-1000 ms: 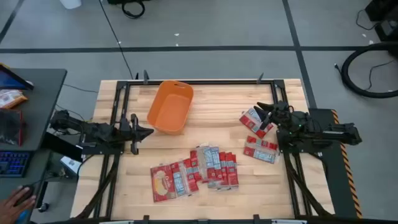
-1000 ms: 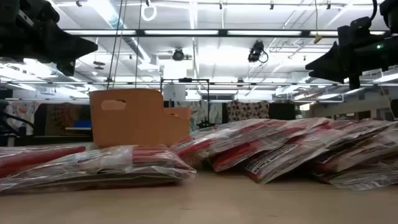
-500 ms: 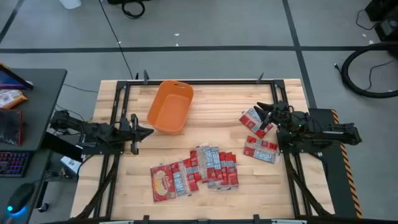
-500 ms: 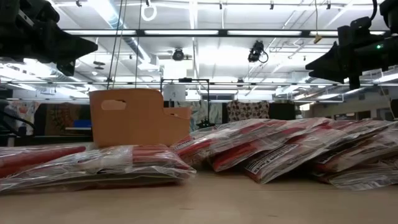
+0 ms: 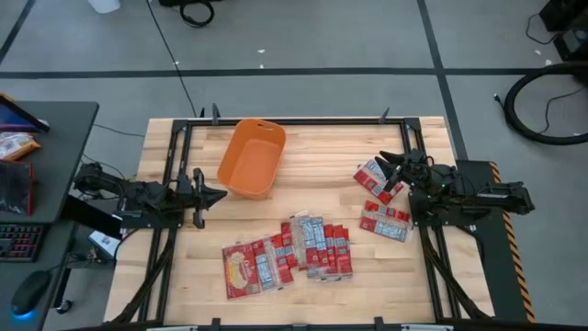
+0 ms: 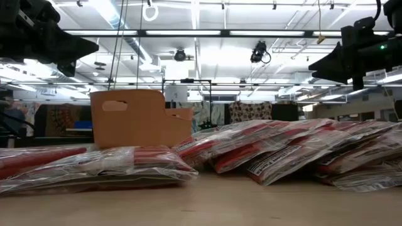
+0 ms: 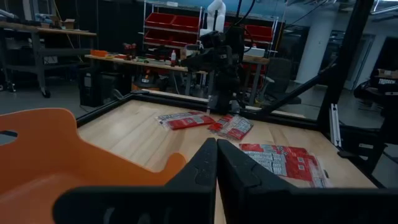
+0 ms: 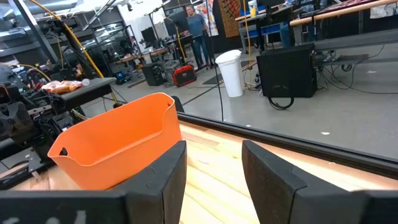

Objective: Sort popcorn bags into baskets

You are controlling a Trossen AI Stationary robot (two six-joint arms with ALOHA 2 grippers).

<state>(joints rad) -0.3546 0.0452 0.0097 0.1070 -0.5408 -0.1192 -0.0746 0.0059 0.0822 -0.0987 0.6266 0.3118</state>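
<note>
The popcorn bags are red, white and pale blue packets. Several lie overlapping in a cluster [image 5: 289, 253] near the table's near edge, and they show as a low heap [image 6: 251, 154] in the low view. Two more lie at the right, one [image 5: 372, 176] under my right gripper and one [image 5: 386, 221] nearer. The orange basket [image 5: 252, 156] stands on its base at the far left-centre, with nothing in it. My left gripper [image 5: 209, 195] hangs shut above the table, just near of the basket [image 7: 62, 155]. My right gripper [image 5: 390, 169] is open and raised [image 6: 312, 66].
A black metal frame [image 5: 303, 120] runs along the table's edges. Bare wood lies between the basket and the packets [image 5: 322, 179]. A desk with a keyboard [image 5: 18, 241] stands left of the table. People [image 8: 196, 25] stand in the room far behind the basket.
Neither arm has moved. A person's hand at the desk's near corner, left of the table, has gone from view.
</note>
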